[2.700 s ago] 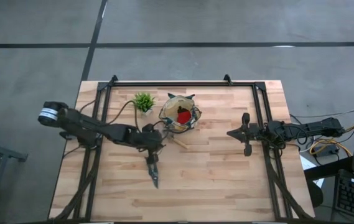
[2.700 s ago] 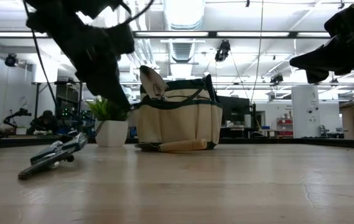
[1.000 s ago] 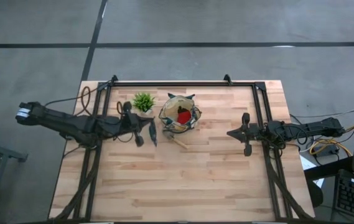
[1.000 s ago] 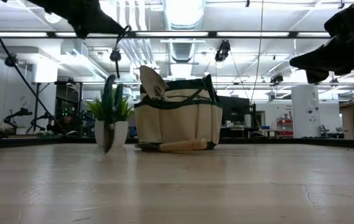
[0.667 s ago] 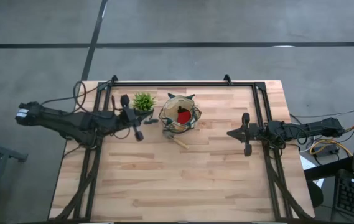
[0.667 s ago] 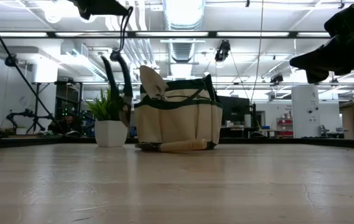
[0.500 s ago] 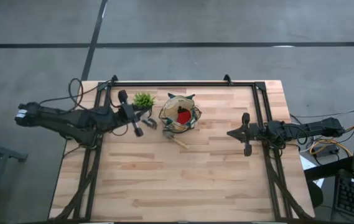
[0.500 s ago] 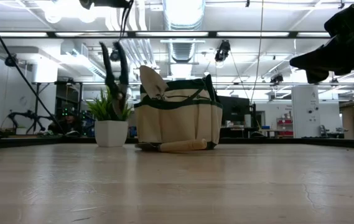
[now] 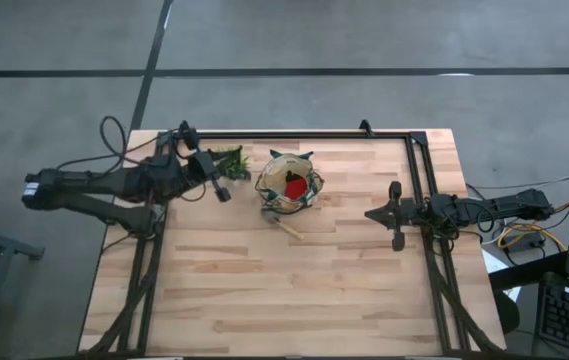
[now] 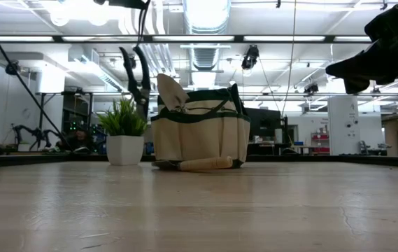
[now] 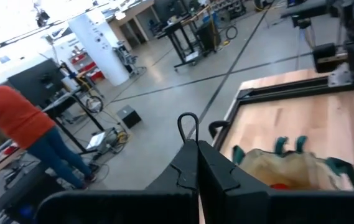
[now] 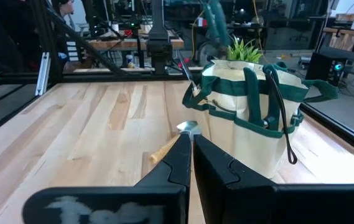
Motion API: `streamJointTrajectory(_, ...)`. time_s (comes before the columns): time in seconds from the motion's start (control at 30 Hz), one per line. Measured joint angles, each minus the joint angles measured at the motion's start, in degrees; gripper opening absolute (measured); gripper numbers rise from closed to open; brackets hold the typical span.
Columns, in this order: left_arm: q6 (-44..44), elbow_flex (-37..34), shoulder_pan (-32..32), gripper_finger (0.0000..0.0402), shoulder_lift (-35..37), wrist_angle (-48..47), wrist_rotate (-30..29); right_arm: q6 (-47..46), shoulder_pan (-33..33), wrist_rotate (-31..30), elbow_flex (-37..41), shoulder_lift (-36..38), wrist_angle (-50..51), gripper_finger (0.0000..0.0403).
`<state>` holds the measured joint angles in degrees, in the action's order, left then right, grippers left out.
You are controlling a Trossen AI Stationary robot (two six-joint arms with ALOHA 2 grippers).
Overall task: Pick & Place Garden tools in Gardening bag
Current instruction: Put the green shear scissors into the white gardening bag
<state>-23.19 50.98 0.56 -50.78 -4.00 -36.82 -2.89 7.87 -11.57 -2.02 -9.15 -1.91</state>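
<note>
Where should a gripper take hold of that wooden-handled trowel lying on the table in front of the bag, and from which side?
Grip the trowel by its round wooden handle, mid-length, coming straight down from above with the fingers across it. It lies flat on the table, its metal end against the bag, so the handle is the free part, pointing away from the bag. The idle right gripper looks nearer.

Left end effector (image 10: pixel 125 2) cut off by low view's top edge; pruning shears (image 10: pixel 137 77) hang below
</note>
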Motion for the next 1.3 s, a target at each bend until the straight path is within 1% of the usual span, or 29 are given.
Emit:
streamJointTrajectory(0.2,-0.4,0.0,-4.0,0.0,-0.1,2.3,3.9,0.1,0.0,0.0,0.0,0.0,0.0,0.0013)
streamJointTrajectory(0.3,0.4,0.0,-6.0,0.0,-0.6,4.0,6.9,0.0,0.0,0.0,0.0,0.0,0.0,0.0013)
streamJointTrajectory(0.53,5.0,0.1,-9.4,0.0,-3.3,7.1,10.3,0.1,0.0,0.0,0.0,0.0,0.0,0.0013)
streamJointTrajectory(0.87,4.3,0.1,-10.4,0.0,-7.7,11.4,10.5,0.0,0.0,0.0,0.0,0.0,0.0,0.0013)
streamJointTrajectory(1.3,4.7,2.7,-10.5,0.0,-8.5,12.9,11.0,0.0,0.0,0.0,0.0,0.0,0.0,0.0013)
